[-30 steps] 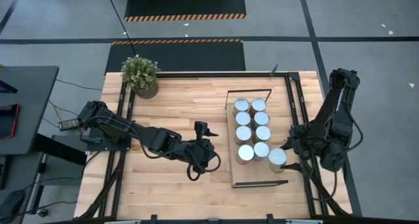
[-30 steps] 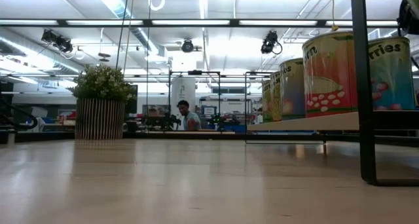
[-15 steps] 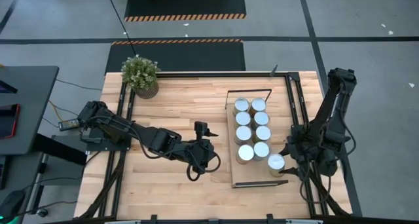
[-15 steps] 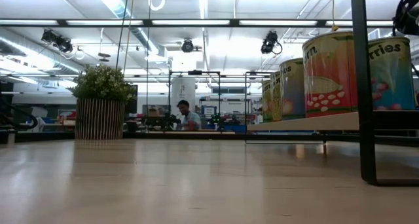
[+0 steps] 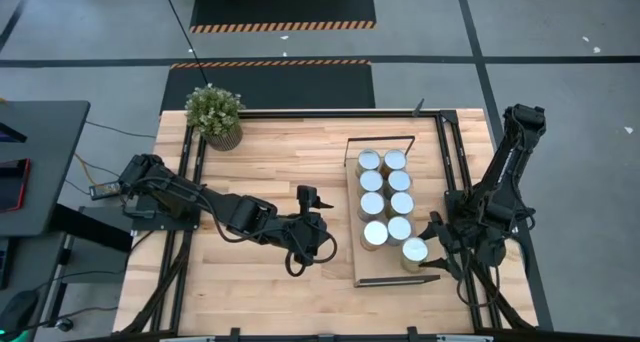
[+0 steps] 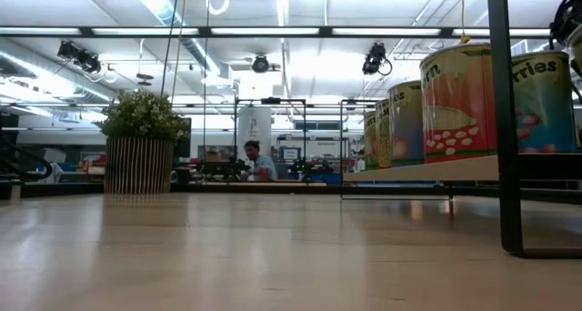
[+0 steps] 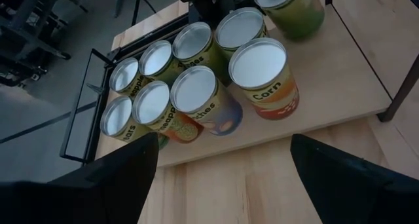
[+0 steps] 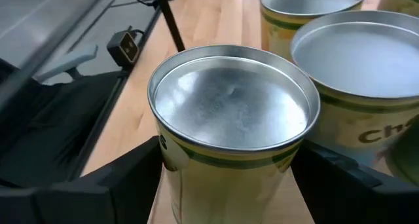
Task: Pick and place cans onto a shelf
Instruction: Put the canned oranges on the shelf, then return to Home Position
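The shelf (image 5: 385,267) is a light-wood board on a black frame, right of the table's middle. Several cans (image 5: 385,194) with silver lids stand on it in two rows, also seen in the left wrist view (image 7: 196,86) and the low view (image 6: 455,97). One more can (image 5: 413,250) is at the shelf's near right corner, with my right gripper (image 5: 420,250) shut on it. My left gripper (image 5: 328,232) waits open left of the shelf, nothing between its fingers (image 7: 98,185). My right gripper pinches the can's side wall (image 8: 171,160) just below the lid rim, one finger (image 8: 124,178) on each opposite side. It comes from the table's right, slanting down. The can stands upright. Whether its base rests on the shelf I cannot tell.
A potted plant (image 5: 214,114) stands at the table's far left corner. Black frame rails (image 5: 445,152) run along the table's sides. Bare wood lies between the plant and the shelf. A person (image 6: 259,158) shows far off in the room.
My right gripper has gone down and a little toward the table's left and near edges. It lowers the can upright over the shelf's near right corner.
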